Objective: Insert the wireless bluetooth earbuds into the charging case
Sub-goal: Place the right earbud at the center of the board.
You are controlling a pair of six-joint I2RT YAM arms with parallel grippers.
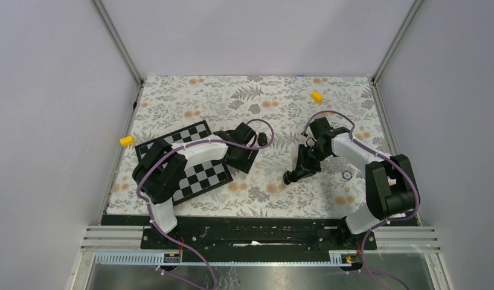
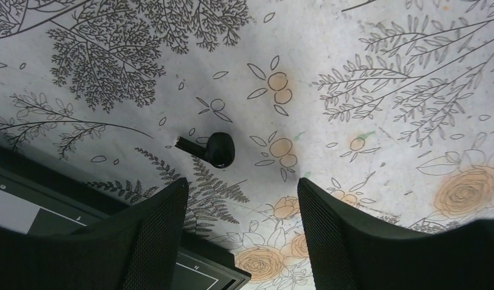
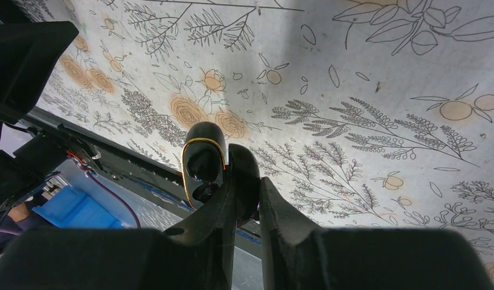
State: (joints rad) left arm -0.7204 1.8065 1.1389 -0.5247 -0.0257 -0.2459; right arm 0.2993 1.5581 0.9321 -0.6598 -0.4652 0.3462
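One black earbud (image 2: 214, 149) with a short stem lies on the floral cloth, just ahead of my left gripper (image 2: 241, 188). That gripper is open and holds nothing; the bud lies apart from both fingers (image 2: 163, 223). From above, the earbud (image 1: 263, 139) shows as a small dark spot at the tip of the left gripper (image 1: 255, 145). My right gripper (image 3: 247, 181) is shut on the black charging case (image 3: 244, 172), held above the cloth. Its gold-rimmed half (image 3: 203, 158) stands open to the left of the fingers. In the top view the case (image 1: 288, 178) sits at the end of the right gripper (image 1: 296, 171).
An unfolded chessboard (image 1: 193, 166) lies under the left arm, its corner (image 2: 190, 272) showing by the left fingers. Two yellow blocks (image 1: 127, 141) (image 1: 317, 96) sit on the cloth. A small silver ring (image 1: 347, 175) lies near the right arm.
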